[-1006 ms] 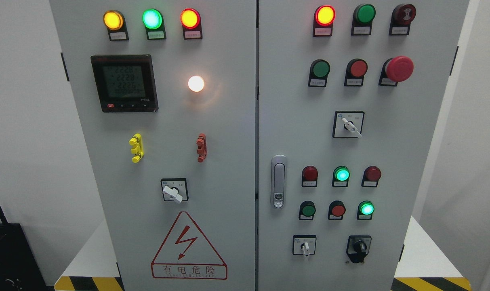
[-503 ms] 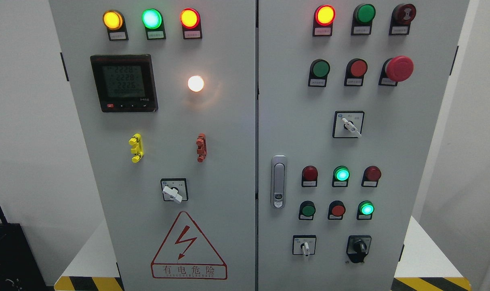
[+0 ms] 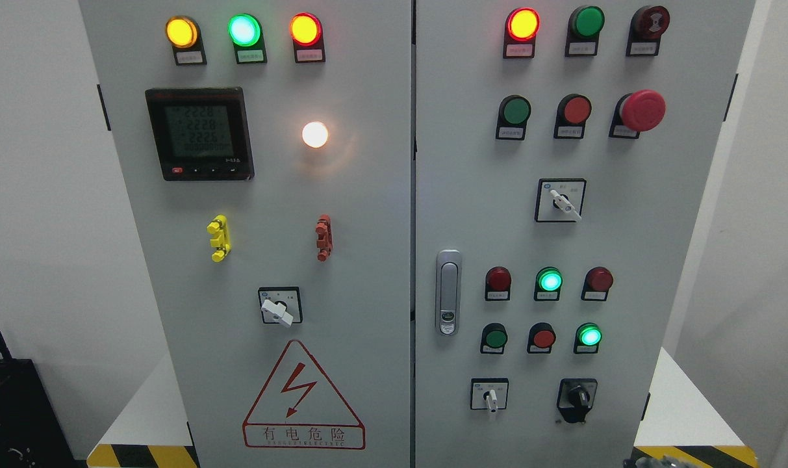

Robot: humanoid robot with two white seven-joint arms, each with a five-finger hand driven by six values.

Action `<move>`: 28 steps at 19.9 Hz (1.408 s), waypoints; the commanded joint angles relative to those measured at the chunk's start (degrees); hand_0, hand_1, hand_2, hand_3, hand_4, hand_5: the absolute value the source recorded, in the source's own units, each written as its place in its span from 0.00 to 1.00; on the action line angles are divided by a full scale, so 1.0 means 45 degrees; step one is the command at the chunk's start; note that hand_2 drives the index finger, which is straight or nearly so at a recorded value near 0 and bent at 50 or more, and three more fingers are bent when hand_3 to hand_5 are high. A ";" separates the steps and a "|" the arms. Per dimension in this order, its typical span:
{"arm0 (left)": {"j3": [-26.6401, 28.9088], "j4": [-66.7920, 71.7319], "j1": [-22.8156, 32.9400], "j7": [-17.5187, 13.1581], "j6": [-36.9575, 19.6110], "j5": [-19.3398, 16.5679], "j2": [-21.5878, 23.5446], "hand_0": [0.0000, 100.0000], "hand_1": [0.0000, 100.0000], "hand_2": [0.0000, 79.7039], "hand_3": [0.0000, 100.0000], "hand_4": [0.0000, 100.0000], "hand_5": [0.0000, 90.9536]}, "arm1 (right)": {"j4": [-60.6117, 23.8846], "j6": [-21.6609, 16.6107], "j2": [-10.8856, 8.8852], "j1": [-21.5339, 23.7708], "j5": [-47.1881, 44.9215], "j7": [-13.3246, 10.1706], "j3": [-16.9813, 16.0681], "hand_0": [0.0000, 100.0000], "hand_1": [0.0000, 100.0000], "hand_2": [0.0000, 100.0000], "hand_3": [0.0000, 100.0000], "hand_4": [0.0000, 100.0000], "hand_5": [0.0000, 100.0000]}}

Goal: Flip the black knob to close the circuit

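Note:
The black knob (image 3: 577, 396) sits at the lower right of the grey cabinet's right door (image 3: 627, 260), on a black-edged grey plate. Its handle points roughly downward. A white selector switch (image 3: 490, 395) is to its left. Above it are a lit green lamp (image 3: 589, 336), a red button (image 3: 543, 338) and a green button (image 3: 495, 338). A dark grey tip of my right hand (image 3: 653, 463) just shows at the bottom edge, well below and right of the knob. My left hand is out of view.
The left door (image 3: 270, 195) carries a meter (image 3: 200, 133), lit lamps, a white selector (image 3: 278, 311) and a red warning triangle (image 3: 303, 400). A door handle (image 3: 447, 291) sits by the centre seam. A red mushroom button (image 3: 642, 110) is upper right. A black box (image 3: 10, 409) stands lower left.
A dark grey shape has come in at the bottom edge on the right. The panel and the black knob have not changed.

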 commanded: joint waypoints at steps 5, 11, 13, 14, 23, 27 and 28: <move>0.0000 0.0010 -0.0008 -0.0004 0.0011 0.0000 0.0000 0.12 0.56 0.00 0.00 0.00 0.00 | 0.1623 0.0221 -0.0002 -0.1189 0.1024 -0.0003 0.1047 0.00 0.00 0.88 1.00 0.88 0.92; 0.0000 -0.0009 -0.0008 -0.0004 0.0011 0.0000 0.0000 0.12 0.56 0.00 0.00 0.00 0.00 | 0.2873 0.0241 -0.0060 -0.2166 0.1004 -0.0042 0.0988 0.00 0.00 0.89 1.00 0.88 0.92; 0.0000 0.0010 -0.0008 -0.0004 0.0011 0.0000 0.0000 0.12 0.56 0.00 0.00 0.00 0.00 | 0.3206 0.0221 -0.0080 -0.2322 0.0946 -0.0081 0.0930 0.00 0.00 0.89 1.00 0.88 0.92; 0.0000 -0.0009 0.0012 -0.0004 0.0011 0.0000 0.0000 0.12 0.56 0.00 0.00 0.00 0.00 | 0.3323 0.0221 -0.0119 -0.2342 0.0887 -0.0100 0.0872 0.00 0.00 0.89 1.00 0.88 0.92; 0.0000 0.0010 -0.0007 -0.0004 0.0011 0.0000 0.0000 0.12 0.56 0.00 0.00 0.00 0.00 | 0.3930 0.0221 -0.0822 -0.2596 0.0750 -0.0276 0.0324 0.00 0.00 0.89 1.00 0.88 0.92; 0.0000 0.0010 -0.0007 -0.0004 0.0011 -0.0039 0.0000 0.12 0.56 0.00 0.00 0.00 0.00 | 0.4008 0.0260 -0.0764 -0.2830 0.0750 -0.0276 0.0344 0.00 0.00 0.89 1.00 0.88 0.92; 0.0000 -0.0009 0.0012 -0.0004 0.0011 -0.0039 0.0000 0.12 0.56 0.00 0.00 0.00 0.00 | 0.4066 0.0280 -0.0725 -0.2869 0.0750 -0.0296 0.0344 0.00 0.00 0.89 1.00 0.88 0.92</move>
